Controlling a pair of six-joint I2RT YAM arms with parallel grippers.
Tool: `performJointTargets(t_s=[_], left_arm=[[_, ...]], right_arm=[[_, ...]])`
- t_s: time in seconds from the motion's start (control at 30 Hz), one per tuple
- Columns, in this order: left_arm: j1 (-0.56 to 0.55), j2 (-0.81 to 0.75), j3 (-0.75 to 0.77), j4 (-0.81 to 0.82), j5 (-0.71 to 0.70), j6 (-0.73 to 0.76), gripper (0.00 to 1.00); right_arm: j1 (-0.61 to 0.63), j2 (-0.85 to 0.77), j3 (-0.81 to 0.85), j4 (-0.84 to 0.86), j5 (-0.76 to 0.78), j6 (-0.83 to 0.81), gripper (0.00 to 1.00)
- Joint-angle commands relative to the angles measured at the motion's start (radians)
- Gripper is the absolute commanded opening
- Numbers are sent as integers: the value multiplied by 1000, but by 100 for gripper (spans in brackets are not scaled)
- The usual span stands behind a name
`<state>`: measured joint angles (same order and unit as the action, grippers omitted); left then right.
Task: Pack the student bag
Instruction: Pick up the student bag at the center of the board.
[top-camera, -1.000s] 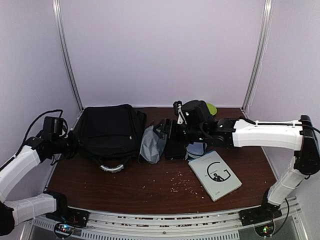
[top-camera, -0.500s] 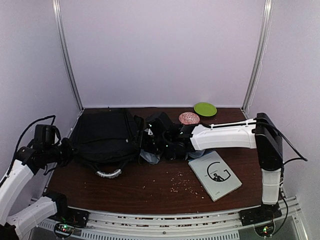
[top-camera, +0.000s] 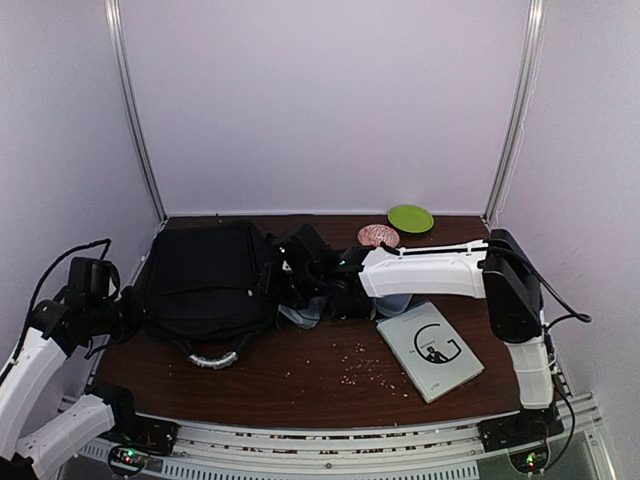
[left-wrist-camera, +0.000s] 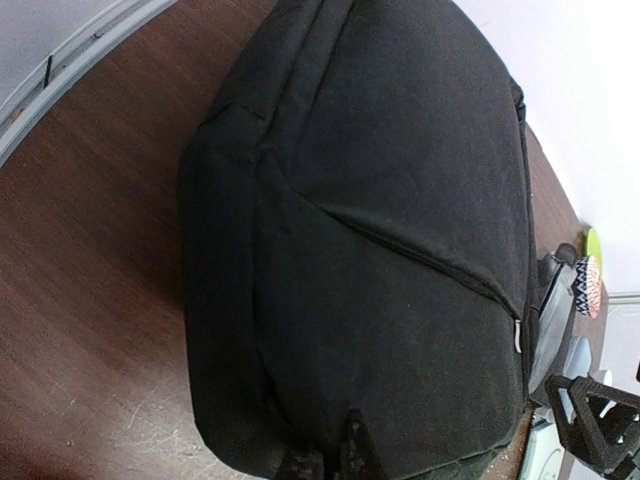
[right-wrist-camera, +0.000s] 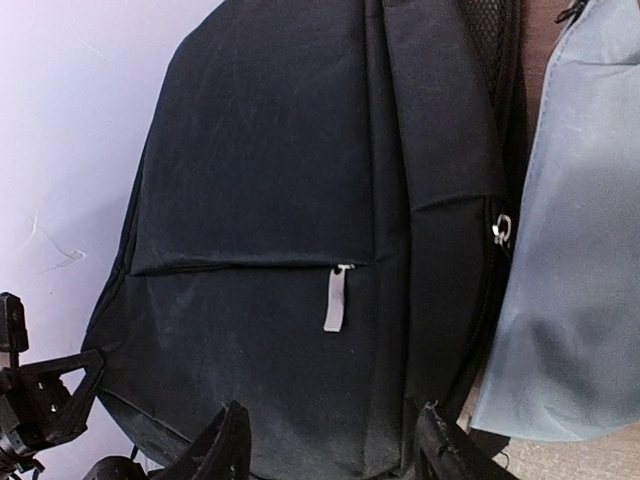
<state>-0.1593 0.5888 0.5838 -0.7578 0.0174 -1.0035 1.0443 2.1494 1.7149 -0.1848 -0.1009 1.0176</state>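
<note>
The student bag (top-camera: 205, 280) is a large black soft backpack lying flat at the left of the table, with its silvery-grey handle (top-camera: 212, 359) at the near end. My left gripper (top-camera: 140, 312) is at the bag's left edge. In the left wrist view its fingers (left-wrist-camera: 328, 458) are pinched together on the bag's fabric (left-wrist-camera: 380, 220). My right gripper (top-camera: 283, 272) hovers over the bag's right edge. In the right wrist view it (right-wrist-camera: 335, 455) is wide open and empty above the bag (right-wrist-camera: 270, 180), below a grey zipper pull (right-wrist-camera: 337, 298).
A grey fabric pouch (top-camera: 302, 310) lies against the bag's right side and also shows in the right wrist view (right-wrist-camera: 570, 250). A small black case (top-camera: 350, 300) sits beside the pouch. A grey book (top-camera: 430, 350), a green plate (top-camera: 410, 217), a patterned bowl (top-camera: 378, 236) and scattered crumbs (top-camera: 360, 368) lie to the right.
My right arm swung left from above the case and pouch to over the bag's right edge. My left arm drew back toward the near left, and the bag slid that way with it.
</note>
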Motion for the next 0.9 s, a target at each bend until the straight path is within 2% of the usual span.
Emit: performJointTargets(t_s=[0.0, 0.3, 0.43, 0.67, 0.87], left_arm=[[-6, -34, 17, 8, -56, 38, 0], [-6, -98, 49, -89, -106, 56, 0], [-6, -119, 34, -114, -99, 54, 0], [-6, -173, 41, -170, -99, 46, 0], [-6, -210, 42, -210, -95, 42, 0]], right_arm=[[-28, 77, 120, -92, 29, -22, 57], [-70, 193, 328, -216, 49, -102, 67], [-96, 274, 437, -255, 7, -115, 69], [-106, 406, 604, -297, -77, -132, 68], [-98, 433, 611, -260, -136, -113, 61]])
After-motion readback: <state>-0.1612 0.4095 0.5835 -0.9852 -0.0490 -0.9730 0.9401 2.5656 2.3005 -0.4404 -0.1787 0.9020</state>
